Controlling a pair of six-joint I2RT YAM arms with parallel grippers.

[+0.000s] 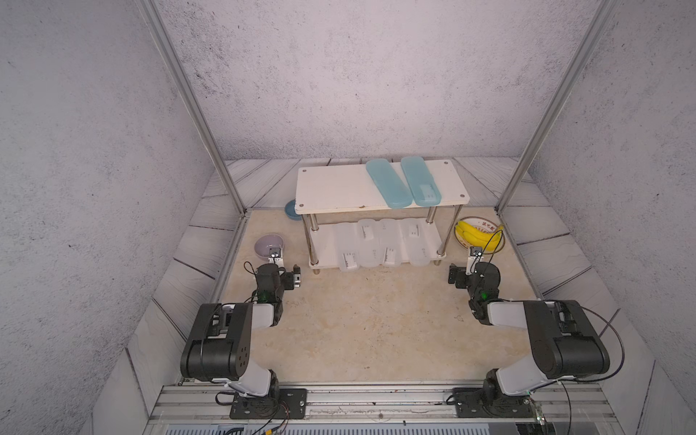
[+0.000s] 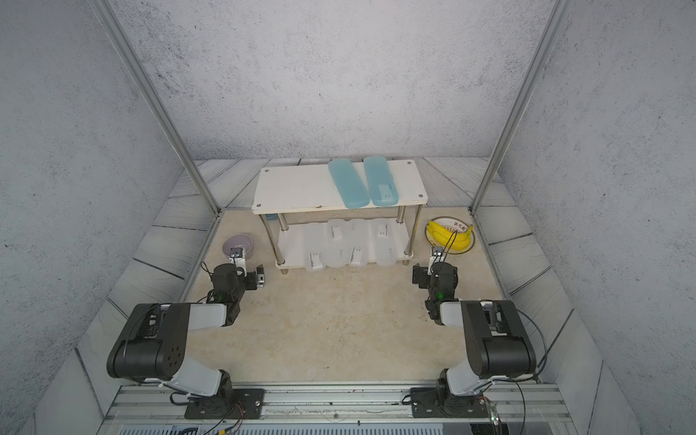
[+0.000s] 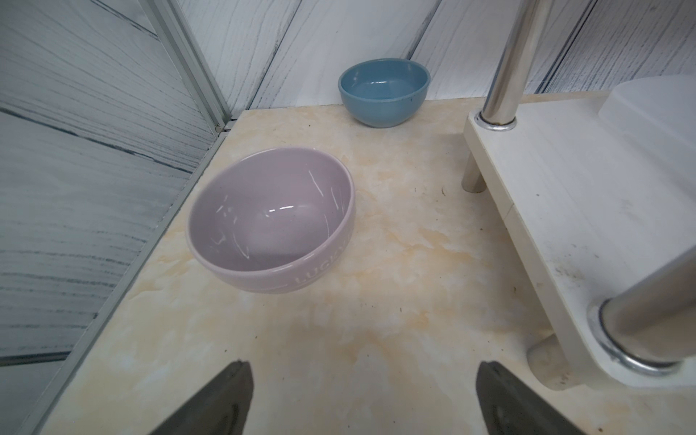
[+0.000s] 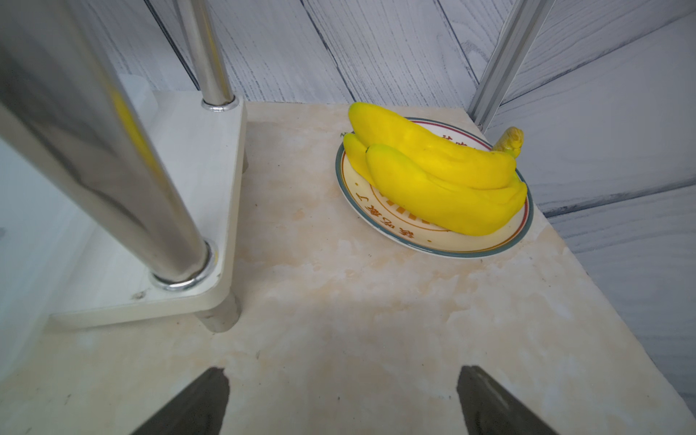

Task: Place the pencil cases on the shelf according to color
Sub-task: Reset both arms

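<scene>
Item 1. Shelf (image 1: 331, 188): two white boards on chrome legs. It stood on the marbled table (image 1: 376, 331), toward the back wall.

Item 2. Teal pencil cases (image 1: 388, 183), two. They lay flat on the top board, side by side and close together toward my right end, slightly angled, with their near ends at the front edge. The right-hand one bore a white label.

Item 3. White pencil cases (image 1: 367, 241), four, frosted. They lay in a row on the lower board, packed side by side, with their near ends jutting past the front edge. Several showed small labels.

Item 4. My left pincer (image 3: 363, 399): jaws spread wide with nothing between them. It was held low over the table near the shelf's front left leg, and its wrist view faced the lilac bowl.

Item 5. My right pincer (image 4: 342, 399): jaws likewise wide and empty. It was held low near the shelf's front right leg, and its wrist view faced the plate.

Item 6. Lilac bowl (image 3: 271, 222): upright and lettered on its side, on the table to the left of the shelf.

Item 7. Blue bowl (image 3: 384, 92): upright, farther back against the wall panel.

Item 8. Plate (image 4: 489, 246): green-rimmed, to the right of the shelf, with yellow bananas (image 4: 433, 177) lying on it.
</scene>
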